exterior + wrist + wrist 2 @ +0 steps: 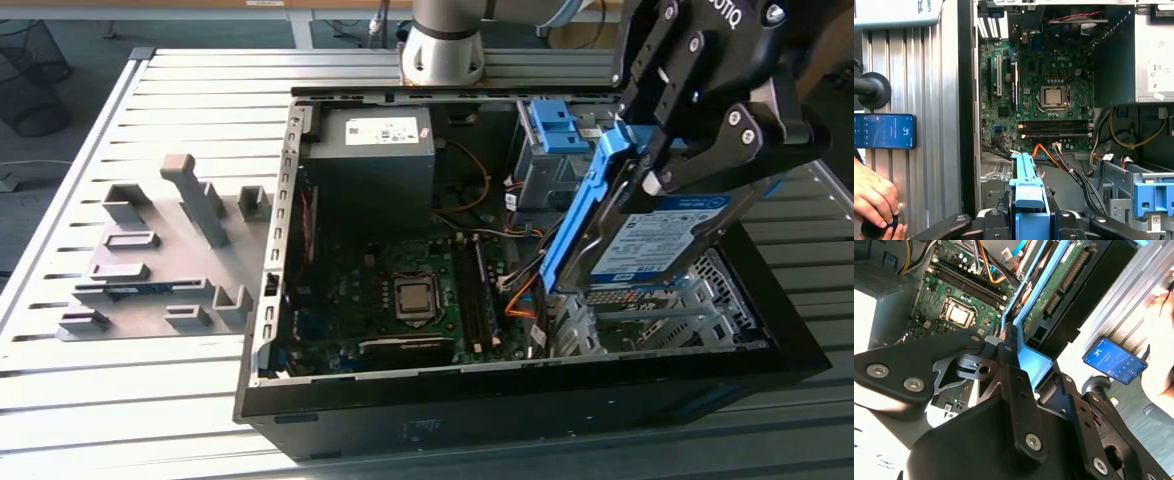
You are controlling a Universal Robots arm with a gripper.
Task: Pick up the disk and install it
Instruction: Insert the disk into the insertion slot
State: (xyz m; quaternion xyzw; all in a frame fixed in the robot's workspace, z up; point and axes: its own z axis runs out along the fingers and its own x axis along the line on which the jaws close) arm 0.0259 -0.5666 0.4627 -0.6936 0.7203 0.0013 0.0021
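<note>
The one black gripper sits closest to the lens in both wrist views, its two fingers clamped on the blue frame of the single disk – one finger on each side of the frame in the first wrist view. In the exterior view the disk hangs tilted on edge at about three o'clock of the open computer case, label outward, its lower end just over the metal drive cage; I cannot tell whether they touch.

Inside the case lie one circuit board with one processor socket, one grey power box at eleven o'clock, and one blue bracket at one o'clock. Outside, at nine o'clock, one grey plate of upright blocks rests on the slatted table. The first wrist view also shows one lit phone – and two hands near it.
</note>
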